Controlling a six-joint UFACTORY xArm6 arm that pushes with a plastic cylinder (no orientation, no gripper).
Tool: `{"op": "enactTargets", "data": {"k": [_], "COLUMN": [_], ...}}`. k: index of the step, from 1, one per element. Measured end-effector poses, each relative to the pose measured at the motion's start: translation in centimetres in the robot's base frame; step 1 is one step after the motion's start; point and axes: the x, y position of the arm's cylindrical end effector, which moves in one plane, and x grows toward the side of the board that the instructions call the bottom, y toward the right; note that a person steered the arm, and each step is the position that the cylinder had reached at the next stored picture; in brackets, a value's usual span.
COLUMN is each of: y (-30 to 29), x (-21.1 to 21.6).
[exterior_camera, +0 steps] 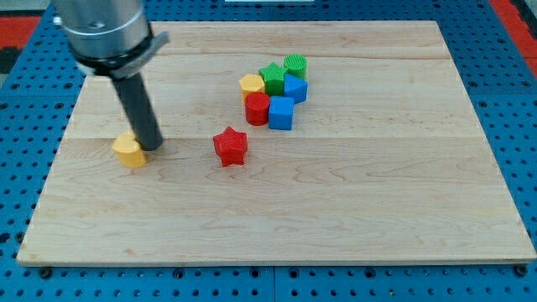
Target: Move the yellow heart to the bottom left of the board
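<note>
The yellow heart (129, 151) lies on the wooden board (336, 218) at the view's left, about mid-height. My tip (151, 147) rests just right of the heart and slightly above it, touching or nearly touching its upper right edge. The dark rod rises from there toward the view's top left. A red star (230, 146) lies to the right of the tip, apart from it.
A cluster sits at upper centre: a yellow hexagon (251, 85), a green star (271, 76), a green cylinder (295, 65), a red cylinder (257, 108), a blue cube (281, 112) and another blue block (295, 88). A blue pegboard surrounds the board.
</note>
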Motion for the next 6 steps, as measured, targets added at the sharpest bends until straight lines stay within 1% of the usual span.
{"op": "enactTargets", "data": {"k": [1, 2, 4, 5, 6], "y": [-0.8, -1.5, -4.7, -4.6, -2.3], "x": [-0.5, -3.4, 2.6, 2.6, 1.4]}}
